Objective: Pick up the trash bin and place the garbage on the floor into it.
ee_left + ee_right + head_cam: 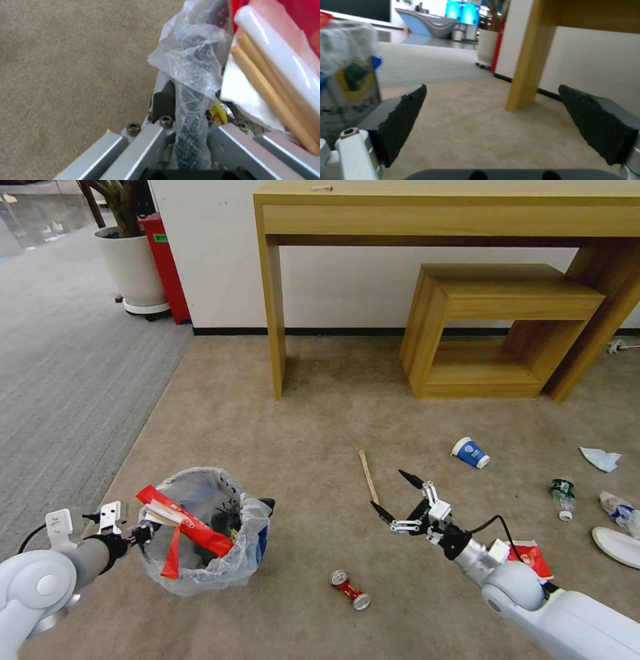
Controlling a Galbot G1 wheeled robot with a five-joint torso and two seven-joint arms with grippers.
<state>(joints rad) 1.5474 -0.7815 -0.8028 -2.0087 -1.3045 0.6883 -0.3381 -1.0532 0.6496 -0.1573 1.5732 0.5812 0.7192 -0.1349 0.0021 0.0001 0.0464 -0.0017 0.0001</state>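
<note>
The trash bin [220,553], black with a crinkly clear liner, hangs low at the left over the beige floor [313,433]. A red wrapper [190,527] and wooden sticks [266,90] lie across its mouth. My left gripper [142,532] is shut on its rim [190,110]. My right gripper [395,493] is open and holds nothing, just right of a wooden stick [368,477]; its pads [403,117] stand wide apart. Garbage on the floor: a crushed can [350,589], a blue-white cup [470,452], a small bottle [563,497], a red wrapper [531,558], a light-blue mask [600,458] and a white slipper [617,545].
A wooden desk [270,313] and a low wooden stool [493,330] stand against the back wall. A white planter [133,270] and a red bin [167,267] sit at the far left. Grey striped carpet [67,380] borders the beige on the left.
</note>
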